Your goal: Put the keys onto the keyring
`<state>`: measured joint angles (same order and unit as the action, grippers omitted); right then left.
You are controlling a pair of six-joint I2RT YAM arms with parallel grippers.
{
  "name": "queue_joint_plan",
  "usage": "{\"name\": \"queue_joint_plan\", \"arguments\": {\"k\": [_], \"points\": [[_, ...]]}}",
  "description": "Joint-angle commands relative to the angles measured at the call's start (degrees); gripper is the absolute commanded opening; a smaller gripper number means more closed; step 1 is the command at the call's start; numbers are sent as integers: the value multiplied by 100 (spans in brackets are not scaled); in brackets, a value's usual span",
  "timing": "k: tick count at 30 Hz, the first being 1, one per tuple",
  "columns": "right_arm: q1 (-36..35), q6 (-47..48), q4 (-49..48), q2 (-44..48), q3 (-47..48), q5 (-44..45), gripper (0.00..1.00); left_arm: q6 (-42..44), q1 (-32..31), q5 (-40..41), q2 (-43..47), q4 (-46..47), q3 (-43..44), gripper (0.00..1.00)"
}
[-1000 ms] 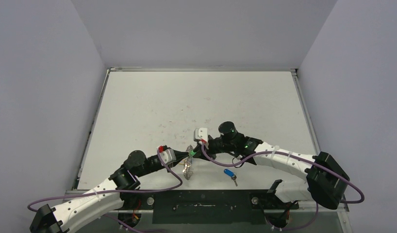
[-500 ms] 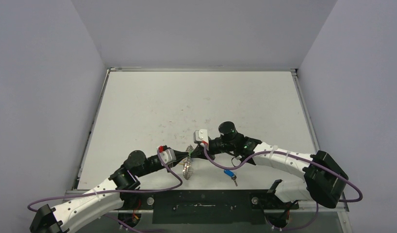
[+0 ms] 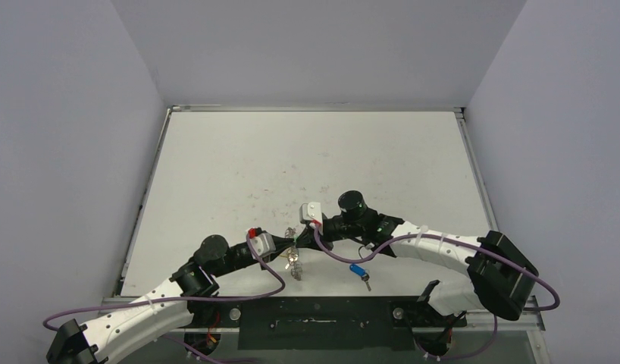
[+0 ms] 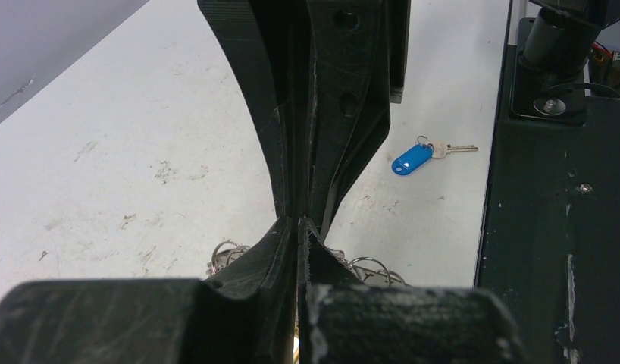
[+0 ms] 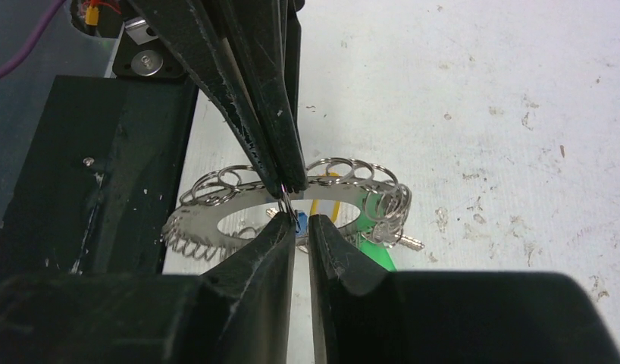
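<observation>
The keyring (image 5: 239,208), a wide silver ring edged with wire loops, hangs from my left gripper (image 4: 301,221), which is shut on its rim; it also shows in the top view (image 3: 294,264). A green tag (image 5: 374,216) and a yellow tag (image 5: 324,208) hang on the ring. My right gripper (image 5: 302,220) meets the left one tip to tip, its jaws nearly closed on a blue-tagged key whose small ring touches the keyring's rim. A second blue key (image 4: 414,158) lies on the table, also in the top view (image 3: 359,272).
The black base plate (image 3: 314,312) and the table's near edge lie just below the keyring. Both arms (image 3: 436,246) converge at the table's front centre. Grey walls close in the left, right and back.
My right gripper has shifted slightly left towards the left gripper. The keyring has stayed at about the same height. The blue key on the table has not moved.
</observation>
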<state>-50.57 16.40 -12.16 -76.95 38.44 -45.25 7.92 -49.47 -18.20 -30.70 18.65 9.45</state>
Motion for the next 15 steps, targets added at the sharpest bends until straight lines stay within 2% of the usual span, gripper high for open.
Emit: {"name": "queue_joint_plan", "arguments": {"k": [1, 4, 8, 15], "points": [[38, -193, -523, -103, -117, 148, 16, -45, -27, -61, 94, 385, 52, 0], [38, -293, -741, -92, -189, 125, 15, -38, -27, -53, 112, 370, 49, 0], [38, -377, -918, -152, -241, 69, 1, -40, -28, -52, 124, 383, 39, 0], [29, -841, -1612, -386, -424, -24, 2, -48, -27, -52, 133, 392, 35, 0]]}}
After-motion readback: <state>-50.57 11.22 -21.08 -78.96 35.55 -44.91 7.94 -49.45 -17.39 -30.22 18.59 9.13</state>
